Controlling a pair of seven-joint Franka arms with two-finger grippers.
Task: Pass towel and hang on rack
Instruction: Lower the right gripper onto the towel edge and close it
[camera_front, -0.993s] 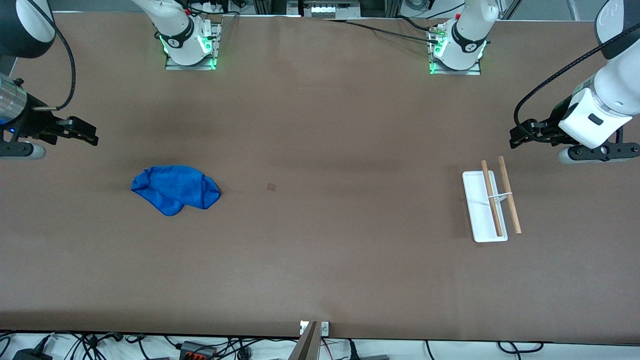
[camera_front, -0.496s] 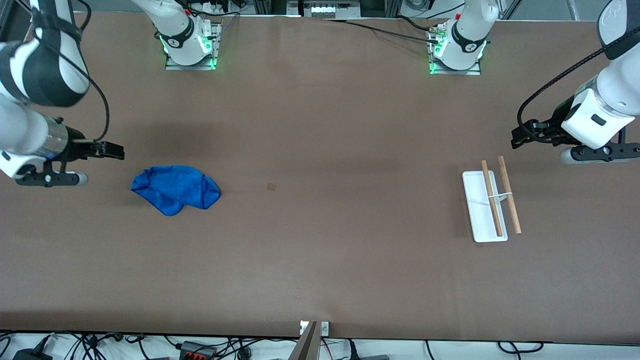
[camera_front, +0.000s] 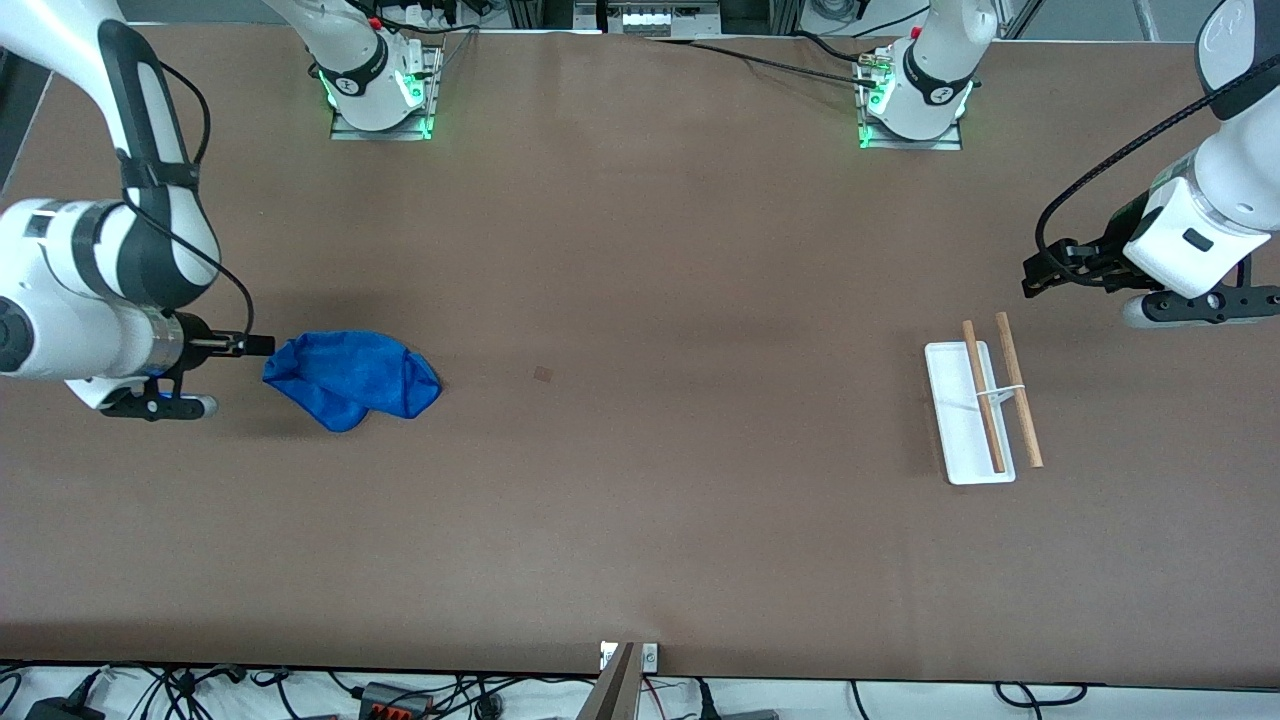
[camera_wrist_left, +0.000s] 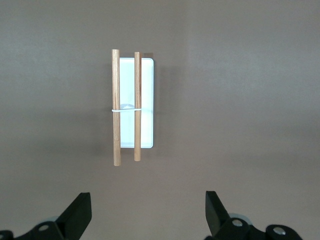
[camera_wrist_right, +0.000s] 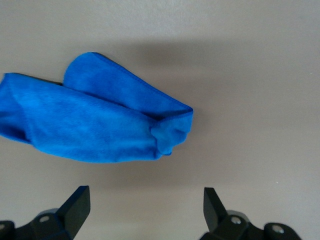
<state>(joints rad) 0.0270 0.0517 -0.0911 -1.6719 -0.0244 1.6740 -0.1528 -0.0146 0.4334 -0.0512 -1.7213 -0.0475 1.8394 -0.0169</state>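
**Towel on the table, both grippers spread wide**

The right gripper is seen at the right arm's end of the table, just beside the rumpled blue towel. Its fingers are spread wide in the right wrist view, and nothing is held between them. The towel lies flat on the table just ahead of those fingertips; no contact between them can be made out.

The left gripper is held in the air at the left arm's end of the table, where the left arm waits. Its fingers are likewise parted and empty. The rack stands on the table near this gripper, apart from it, and is seen ahead of the fingertips in the left wrist view. Two wooden rods are carried side by side above the rack's white base. Nothing is hung on them. The towel and the rack are well apart.
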